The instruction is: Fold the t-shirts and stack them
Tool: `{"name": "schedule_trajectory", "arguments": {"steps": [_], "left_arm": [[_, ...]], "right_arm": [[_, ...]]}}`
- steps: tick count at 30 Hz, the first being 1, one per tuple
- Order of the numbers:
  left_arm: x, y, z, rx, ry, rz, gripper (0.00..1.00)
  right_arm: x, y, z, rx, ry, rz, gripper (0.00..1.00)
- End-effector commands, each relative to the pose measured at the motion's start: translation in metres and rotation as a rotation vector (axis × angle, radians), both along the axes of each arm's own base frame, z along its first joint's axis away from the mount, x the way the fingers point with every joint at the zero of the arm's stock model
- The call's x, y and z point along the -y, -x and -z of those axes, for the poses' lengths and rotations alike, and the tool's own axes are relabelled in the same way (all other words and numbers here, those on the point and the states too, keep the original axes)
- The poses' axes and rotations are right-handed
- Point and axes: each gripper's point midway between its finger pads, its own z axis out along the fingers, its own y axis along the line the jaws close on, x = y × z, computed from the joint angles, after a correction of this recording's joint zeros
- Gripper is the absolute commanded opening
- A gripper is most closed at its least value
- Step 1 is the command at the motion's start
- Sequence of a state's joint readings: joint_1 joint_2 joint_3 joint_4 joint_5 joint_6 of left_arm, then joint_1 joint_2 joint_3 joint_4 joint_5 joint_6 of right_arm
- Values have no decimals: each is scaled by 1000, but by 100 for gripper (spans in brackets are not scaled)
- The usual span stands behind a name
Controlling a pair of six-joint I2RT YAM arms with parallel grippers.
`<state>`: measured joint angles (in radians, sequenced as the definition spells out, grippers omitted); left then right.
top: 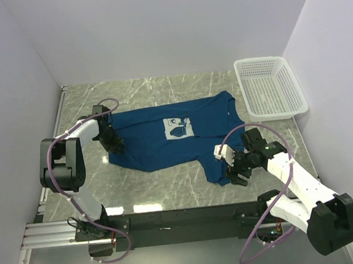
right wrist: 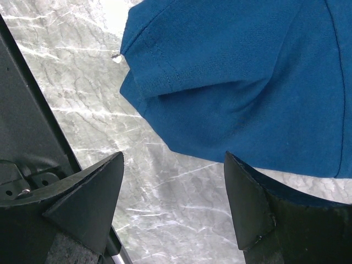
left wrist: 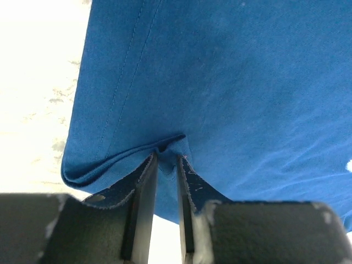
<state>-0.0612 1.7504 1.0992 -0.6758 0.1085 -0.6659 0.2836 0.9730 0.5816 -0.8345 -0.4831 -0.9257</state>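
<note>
Between the fingers (left wrist: 144, 187) of the left gripper (left wrist: 166, 159), a fold of the dark blue t-shirt (left wrist: 231, 82) is being pinched. The jaws are standing almost together, with only the doubled cloth between them, clenching its edge. Just left of those fingers the cloth is bulging in a soft rolled fold with a stitched hem line running up from it. Ahead of them the shirt is spreading out smooth.

In the top view the left gripper (top: 114, 143) is sitting at the shirt's left edge, and the t-shirt (top: 158, 133) is lying sideways on the marble table (top: 170, 197). Its white square print (top: 177, 129) is facing up near the middle.

The right gripper (right wrist: 173, 187) is hanging released, its fingers (right wrist: 93, 192) spread wide and grasping nothing, with bare marble showing between them. Just ahead of these fingers a folded-over sleeve (right wrist: 181, 66) of the t-shirt (right wrist: 264, 93) is lying on the table. One fingertip is reaching the cloth's edge, though I cannot tell whether it is touching.

From above, the right gripper (top: 237, 176) is hovering at the shirt's near right corner. Well beyond it, a white mesh basket (top: 270, 87) is sitting at the far right of the table.
</note>
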Motion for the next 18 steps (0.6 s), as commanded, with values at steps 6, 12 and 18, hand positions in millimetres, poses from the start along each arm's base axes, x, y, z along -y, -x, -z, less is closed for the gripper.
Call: {"name": "schedule_trajectory", "arguments": {"steps": [6, 12, 18], "left_arm": [[2, -10, -6, 52, 8, 32, 1], [7, -14, -45, 165, 38, 59, 0], [14, -3, -54, 207, 100, 76, 1]], "right_arm": [[-6, 3, -6, 6, -20, -56, 80], [-11, 14, -13, 114, -32, -303, 80], [-20, 10, -4, 248, 10, -492, 81]]}}
